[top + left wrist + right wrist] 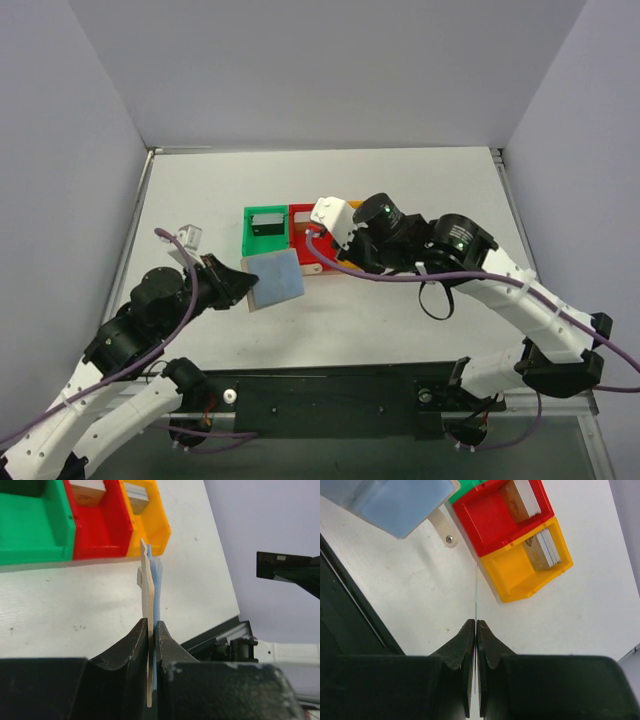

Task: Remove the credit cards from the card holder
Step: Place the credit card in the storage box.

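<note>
**A:** Three bins sit in a row mid-counter (420, 180): the green bin (248, 235) on the left, the red bin (490, 517), then the orange bin (512, 577). Where is the card holder?

**B:** The left gripper (153, 624) is clamped on the card holder (146, 585), just near of the green bin. The holder's blue inner panel faces up, and I judge it is lifted off the counter.

**A:** And the other arm?

**B:** The right gripper (475, 623) is pinched tight on one thin card (476, 590), seen edge-on, just near of the red and orange bins. The card's far edge stands apart from the holder, so I judge it is out. Stacks of cards stand in the red and orange bins.

**A:** How should this step be done well?

**B:** Hold the card holder steady with the left gripper. Carry the card over a bin and bring it low before letting go, since a card this thin could slide or tip. Steer clear of the snap tab (445, 530).
</note>
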`<state>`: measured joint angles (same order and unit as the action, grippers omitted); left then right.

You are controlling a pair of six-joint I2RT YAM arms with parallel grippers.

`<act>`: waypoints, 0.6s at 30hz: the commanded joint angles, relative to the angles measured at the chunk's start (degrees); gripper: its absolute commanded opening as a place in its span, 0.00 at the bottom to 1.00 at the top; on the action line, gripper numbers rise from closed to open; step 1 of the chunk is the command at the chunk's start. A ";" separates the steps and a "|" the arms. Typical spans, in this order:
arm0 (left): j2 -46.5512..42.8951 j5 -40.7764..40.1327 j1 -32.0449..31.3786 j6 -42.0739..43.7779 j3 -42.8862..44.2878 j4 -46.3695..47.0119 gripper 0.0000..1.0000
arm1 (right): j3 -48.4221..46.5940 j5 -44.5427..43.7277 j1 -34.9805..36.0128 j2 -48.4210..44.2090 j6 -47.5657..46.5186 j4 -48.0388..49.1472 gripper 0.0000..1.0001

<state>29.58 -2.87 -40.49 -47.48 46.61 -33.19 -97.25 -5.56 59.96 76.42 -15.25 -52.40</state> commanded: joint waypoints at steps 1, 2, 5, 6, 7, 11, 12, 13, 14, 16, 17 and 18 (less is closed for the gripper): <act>0.04 -10.83 0.24 -0.06 7.26 -9.68 0.00 | -3.99 2.48 -0.81 5.75 -5.93 2.39 0.00; -0.40 -11.71 0.32 -0.15 7.79 -10.22 0.00 | -4.26 3.01 -1.25 7.15 -6.11 2.57 0.00; -1.54 -12.42 0.24 -0.68 7.71 -11.63 0.00 | -4.53 9.04 -4.14 9.88 -6.29 4.84 0.00; -2.33 -13.38 0.24 -1.11 7.71 -12.77 0.00 | -4.35 9.95 -4.76 10.76 -6.03 6.25 0.00; -2.77 -14.17 0.24 -1.73 7.53 -13.30 0.00 | -4.44 13.09 -6.51 11.20 -5.33 6.78 0.00; -5.50 -20.39 0.15 -3.40 9.02 -16.72 0.00 | -4.17 19.36 -9.34 13.83 -7.06 10.12 0.00; -5.59 -21.46 0.24 -3.67 9.37 -17.78 0.00 | -4.09 19.45 -9.25 14.71 -7.86 10.74 0.00; -5.85 -23.04 0.15 -4.02 10.42 -18.22 0.00 | -4.52 20.06 -9.25 15.59 -8.83 11.00 0.00; -5.94 -23.84 0.06 -4.19 10.78 -18.84 0.00 | -4.79 20.15 -9.25 16.99 -9.27 11.61 0.00; -5.85 -24.81 0.06 -4.28 11.75 -19.10 0.00 | -4.96 20.59 -9.43 19.01 -9.80 12.93 0.00; -5.50 -25.16 -0.03 -4.37 12.18 -19.28 0.00 | -4.96 21.46 -9.69 19.55 -10.33 13.11 0.00; -5.33 -25.34 -0.03 -4.28 12.71 -19.54 0.00 | -5.05 22.43 -9.69 20.77 -10.59 14.07 0.00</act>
<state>24.18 -23.68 -40.45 -50.72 55.53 -52.10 -100.57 11.92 50.28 94.11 -22.94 -41.78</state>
